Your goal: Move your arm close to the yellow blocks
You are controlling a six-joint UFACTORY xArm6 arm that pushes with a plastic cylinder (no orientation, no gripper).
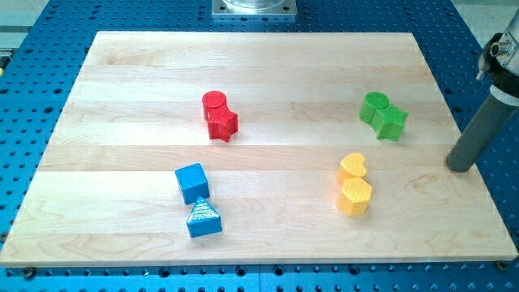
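My tip (pixel 461 166) is resting at the right edge of the wooden counter (pixel 122 97), about midway between the far and near sides. The tool is a plain dark rod leaning up toward the view's top right; it has nothing to open or close and is holding nothing.

The two yellow blocks are lying to the left of my tip, well apart from it and slightly nearer the view's bottom. The yellow heart block (pixel 353 166) is sitting just behind the yellow hexagon block (pixel 355 195), and the two are touching.

Farther back on the right, a green cylinder (pixel 375 106) is touching a green star-like block (pixel 391 122); this pair is lying up and to the left of my tip. Near the middle, a red cylinder (pixel 214 105) is pressing against a red star block (pixel 222 124). At the near left, a blue cube (pixel 192 182) is sitting just behind a blue triangle block (pixel 203 219).

No readable writing or labels are showing anywhere.
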